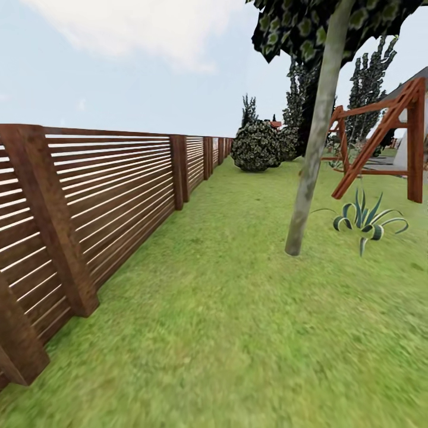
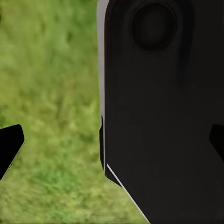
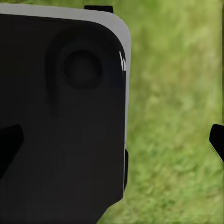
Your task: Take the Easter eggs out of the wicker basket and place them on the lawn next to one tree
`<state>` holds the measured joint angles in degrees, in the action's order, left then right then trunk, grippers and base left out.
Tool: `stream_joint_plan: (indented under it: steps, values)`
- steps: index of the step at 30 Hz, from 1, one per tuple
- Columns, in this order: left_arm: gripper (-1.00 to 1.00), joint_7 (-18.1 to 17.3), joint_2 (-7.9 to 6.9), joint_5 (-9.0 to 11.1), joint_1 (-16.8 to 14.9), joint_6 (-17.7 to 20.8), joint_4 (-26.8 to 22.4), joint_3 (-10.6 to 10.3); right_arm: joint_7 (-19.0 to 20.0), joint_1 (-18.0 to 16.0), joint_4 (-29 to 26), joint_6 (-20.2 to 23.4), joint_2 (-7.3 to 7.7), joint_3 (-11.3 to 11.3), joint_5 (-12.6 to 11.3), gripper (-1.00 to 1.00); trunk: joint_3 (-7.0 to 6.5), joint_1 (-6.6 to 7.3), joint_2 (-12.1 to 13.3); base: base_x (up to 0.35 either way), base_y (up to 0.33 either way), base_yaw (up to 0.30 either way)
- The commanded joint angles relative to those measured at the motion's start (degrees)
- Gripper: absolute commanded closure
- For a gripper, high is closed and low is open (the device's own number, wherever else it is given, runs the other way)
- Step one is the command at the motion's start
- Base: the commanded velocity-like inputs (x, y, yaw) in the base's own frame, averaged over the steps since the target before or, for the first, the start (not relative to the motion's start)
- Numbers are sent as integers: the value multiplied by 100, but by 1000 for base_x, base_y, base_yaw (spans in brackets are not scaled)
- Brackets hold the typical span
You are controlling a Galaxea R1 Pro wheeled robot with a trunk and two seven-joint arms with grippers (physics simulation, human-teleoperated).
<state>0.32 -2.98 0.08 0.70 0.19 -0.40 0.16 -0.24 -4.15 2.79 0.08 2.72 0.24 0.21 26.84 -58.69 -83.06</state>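
Lawn [image 1: 238, 333], fence [image 1: 107, 196], tree [image 1: 312, 148] ahead

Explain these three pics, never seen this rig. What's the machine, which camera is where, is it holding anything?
It's a simulated wheeled robot with two arms. The big picture comes from its head camera: lawn, a slatted wooden fence, a slender tree, a round bush, a spiky plant and a wooden swing frame. The other two come from cameras near each wrist, looking down at grass past a dark panel of the robot. The left gripper and right gripper have jaws spread, nothing between them. No eggs or basket here.
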Motion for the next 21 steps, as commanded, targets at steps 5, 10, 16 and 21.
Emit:
stream_joint_plan:
  steps: [5,10,16,21]
  values:
    - [-100,3,-1,1,1,-1,-4,1,-3,-7,11,4,0,3,1,-100,4,-3,-2,330,0,-6]
    - [-100,3,-1,1,1,0,-4,1,-3,-7,11,9,0,3,2,-100,4,-3,-2,330,0,0]
    - [-100,3,-1,1,1,2,-4,1,-4,-7,11,10,0,3,2,-100,4,-3,-2,330,0,0]
    - [-100,3,-1,1,1,0,-4,1,-3,-7,11,8,0,3,5,-100,4,-3,-2,330,0,0]
